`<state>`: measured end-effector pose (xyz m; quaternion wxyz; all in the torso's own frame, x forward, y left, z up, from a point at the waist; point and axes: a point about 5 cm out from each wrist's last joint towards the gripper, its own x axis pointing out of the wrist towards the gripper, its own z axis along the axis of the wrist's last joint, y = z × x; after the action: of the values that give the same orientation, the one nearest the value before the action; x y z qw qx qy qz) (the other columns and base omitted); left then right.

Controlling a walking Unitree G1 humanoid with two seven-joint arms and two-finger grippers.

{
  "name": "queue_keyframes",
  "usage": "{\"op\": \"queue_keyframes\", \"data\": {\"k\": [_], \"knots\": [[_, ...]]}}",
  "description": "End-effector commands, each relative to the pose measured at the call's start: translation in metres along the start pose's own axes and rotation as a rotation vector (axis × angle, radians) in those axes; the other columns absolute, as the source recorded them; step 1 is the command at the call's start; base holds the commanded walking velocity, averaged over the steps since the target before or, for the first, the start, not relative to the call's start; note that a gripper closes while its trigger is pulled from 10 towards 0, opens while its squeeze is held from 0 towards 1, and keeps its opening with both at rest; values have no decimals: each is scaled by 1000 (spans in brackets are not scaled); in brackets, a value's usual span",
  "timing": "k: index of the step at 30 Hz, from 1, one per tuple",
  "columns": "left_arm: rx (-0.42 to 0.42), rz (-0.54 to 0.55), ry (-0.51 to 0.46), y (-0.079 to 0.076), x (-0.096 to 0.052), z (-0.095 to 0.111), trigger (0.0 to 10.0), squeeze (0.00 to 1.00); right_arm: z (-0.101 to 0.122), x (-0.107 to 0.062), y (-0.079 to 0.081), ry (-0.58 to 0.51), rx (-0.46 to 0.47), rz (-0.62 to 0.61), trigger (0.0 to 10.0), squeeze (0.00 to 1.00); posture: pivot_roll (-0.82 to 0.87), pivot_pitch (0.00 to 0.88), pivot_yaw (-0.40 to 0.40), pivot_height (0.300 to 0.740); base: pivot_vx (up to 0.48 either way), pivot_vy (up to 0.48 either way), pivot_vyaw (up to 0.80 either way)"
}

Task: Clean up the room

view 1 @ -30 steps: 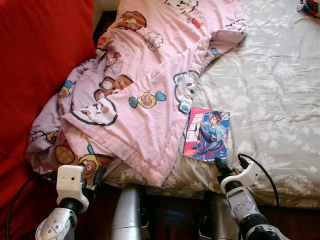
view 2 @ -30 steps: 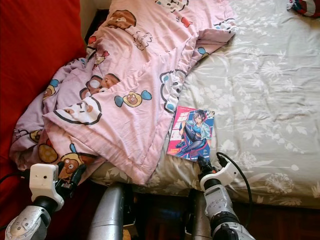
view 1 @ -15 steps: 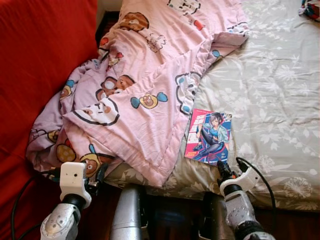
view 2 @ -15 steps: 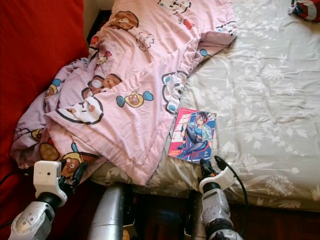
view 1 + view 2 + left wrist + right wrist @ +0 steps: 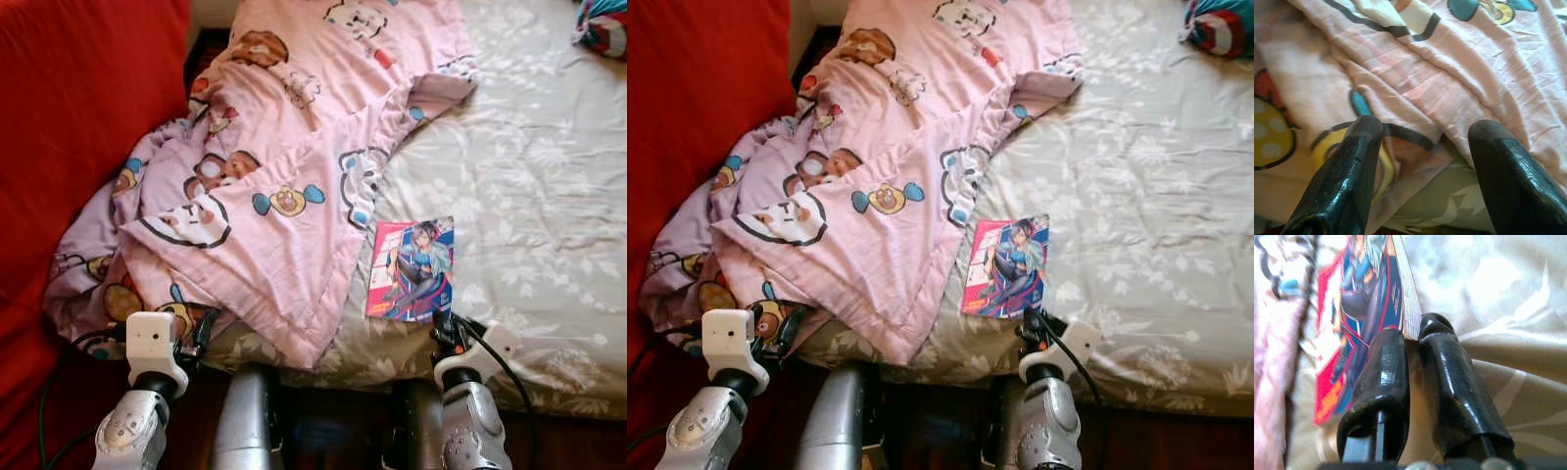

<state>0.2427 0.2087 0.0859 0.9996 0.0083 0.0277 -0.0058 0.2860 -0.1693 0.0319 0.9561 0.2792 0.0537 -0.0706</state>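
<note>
A comic book [image 5: 411,269] with a red and blue cover lies on the grey flowered bed sheet [image 5: 529,166], just right of a crumpled pink cartoon blanket [image 5: 284,147]. My right gripper [image 5: 443,329] is at the book's near right corner. In the right wrist view its fingers [image 5: 1386,367] are pinched together on that corner of the comic book [image 5: 1347,308], one over the cover, one along the page edge. My left gripper [image 5: 1425,129] stands open just over the blanket's near edge [image 5: 1459,73], with nothing between its fingers.
A big red cushioned surface [image 5: 69,117] borders the bed on the left. A dark gap [image 5: 201,44] runs between it and the bed. A small red, white and blue bundle [image 5: 602,24] lies at the far right corner. The bed's front edge is just before me.
The camera has shifted a little. My right gripper has risen at the book's near corner and closed on it. My left gripper has edged closer to the blanket's edge.
</note>
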Motion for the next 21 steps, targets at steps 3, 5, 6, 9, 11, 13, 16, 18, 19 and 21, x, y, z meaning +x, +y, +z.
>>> {"op": "queue_keyframes", "data": {"k": [3, 5, 6, 9, 11, 13, 16, 18, 19, 21], "knots": [[11, 20, 16, 1, -2, -8, 10000, 0, 26, 7, 10, -113, -11, 8, 0, 0, 167, 199, -24, 598, 0, 0, 0], [9, 21, 15, -1, -2, -9, 10000, 0, 32, 8, 12, -142, 1, -3, 0, 0, 167, 198, -26, 598, 0, 0, 0], [8, 21, 14, -1, -3, -9, 10000, 0, 33, 7, 12, -149, 3, -10, 0, 0, 167, 199, -27, 598, 0, 0, 0], [6, 24, 13, -2, -3, -10, 10000, 0, 30, 5, 8, -142, 91, -82, 0, 0, 168, 200, -29, 598, 0, 0, 0], [7, 27, 12, -1, -4, -11, 10000, 0, 23, 3, 2, -114, 165, -135, 0, 0, 171, 200, -29, 598, 0, 0, 0], [9, 31, 10, 0, -4, -11, 10000, 0, 7, -1, -7, -23, 266, -209, 0, 0, 172, 201, -29, 598, 0, 0, 0], [12, 31, 10, 1, -4, -12, 10000, 0, -9, -6, -13, 60, 312, -255, 0, 0, 171, 203, -29, 598, 0, 0, 0], [14, 31, 11, 1, -5, -12, 10000, 0, -26, -12, -18, 164, 305, -260, 0, 0, 170, 203, -28, 598, 0, 0, 0], [14, 29, 11, 1, -5, -12, 10000, 0, -34, -15, -20, 201, 309, -262, 0, 0, 171, 203, -28, 598, 0, 0, 0], [14, 28, 11, 0, -5, -12, 10000, 0, -39, -19, -25, 224, 345, -293, 0, 0, 175, 206, -27, 598, 0, 0, 0]]}}
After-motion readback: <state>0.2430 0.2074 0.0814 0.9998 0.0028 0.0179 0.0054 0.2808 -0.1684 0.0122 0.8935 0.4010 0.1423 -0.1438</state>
